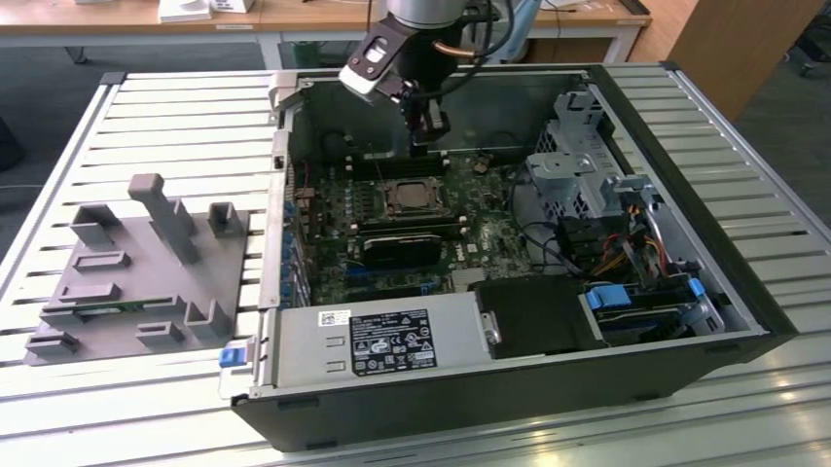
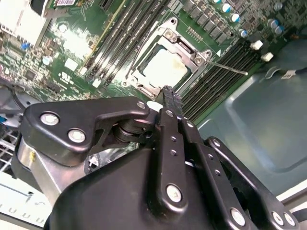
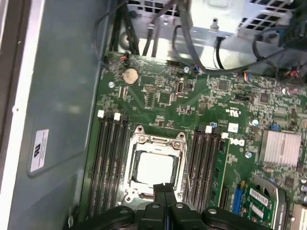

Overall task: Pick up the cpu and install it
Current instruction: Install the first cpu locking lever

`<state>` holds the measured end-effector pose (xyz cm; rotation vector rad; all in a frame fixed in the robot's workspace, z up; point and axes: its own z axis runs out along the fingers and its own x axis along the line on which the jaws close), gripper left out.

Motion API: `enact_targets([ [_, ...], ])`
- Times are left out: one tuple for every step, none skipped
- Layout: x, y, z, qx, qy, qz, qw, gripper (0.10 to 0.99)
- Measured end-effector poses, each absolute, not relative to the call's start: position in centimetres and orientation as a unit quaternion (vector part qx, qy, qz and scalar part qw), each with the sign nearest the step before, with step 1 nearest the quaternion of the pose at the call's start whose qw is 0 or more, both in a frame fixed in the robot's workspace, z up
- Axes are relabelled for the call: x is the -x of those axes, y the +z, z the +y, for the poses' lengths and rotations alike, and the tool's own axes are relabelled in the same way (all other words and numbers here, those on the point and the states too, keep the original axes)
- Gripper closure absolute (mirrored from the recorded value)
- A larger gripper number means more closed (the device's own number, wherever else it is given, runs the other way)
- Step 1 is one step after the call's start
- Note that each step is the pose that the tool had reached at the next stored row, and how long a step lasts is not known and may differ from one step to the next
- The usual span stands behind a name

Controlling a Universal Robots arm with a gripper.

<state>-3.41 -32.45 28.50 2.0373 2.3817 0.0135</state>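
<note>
The cpu (image 1: 413, 197) lies flat in the metal-framed socket (image 3: 139, 139) in the middle of the green motherboard (image 1: 487, 233), inside the open computer case. Both wrist views show its pale square top (image 2: 165, 67) (image 3: 154, 170). A thin socket lever (image 2: 230, 68) sticks out to one side. My gripper (image 1: 425, 146) hangs just above the board, beside the socket on the case's far side. Its black fingers (image 2: 171, 101) (image 3: 164, 191) are pressed together with nothing between them.
Memory slots (image 3: 109, 163) flank the socket. A black block (image 1: 409, 243) sits nearer than the socket and a grey power supply box (image 1: 377, 341) fills the case's front. A drive cage (image 1: 585, 146) and cables (image 1: 624, 243) stand at the exterior view's right. A grey fixture (image 1: 143, 263) lies on the slatted table.
</note>
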Motion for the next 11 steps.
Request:
enact_targets([
  [3.41, 28.51, -32.45, -0.643, 0.004, 0.766, 0.004, 0.980],
  [3.41, 28.50, -32.45, -0.636, 0.004, 0.772, 0.004, 0.980],
  [3.41, 28.50, -32.45, -0.629, 0.004, 0.777, 0.004, 0.980],
  [3.41, 28.50, -32.45, -0.622, 0.004, 0.783, 0.004, 0.980],
  [3.41, 28.49, -32.45, -0.615, 0.004, 0.789, 0.004, 0.980],
  [3.41, 28.49, -32.45, -0.608, 0.004, 0.794, 0.003, 0.980],
  [3.41, 28.48, -32.45, -0.601, 0.004, 0.800, 0.003, 0.980],
  [3.41, 28.46, -32.45, -0.593, 0.005, 0.805, 0.003, 0.980],
  [3.41, 28.46, -32.45, -0.587, 0.005, 0.809, 0.003, 0.980],
  [3.41, 28.46, -32.45, -0.583, 0.005, 0.812, 0.003, 0.980],
  [3.40, 28.46, -32.45, -0.580, 0.005, 0.815, 0.003, 0.980],
])
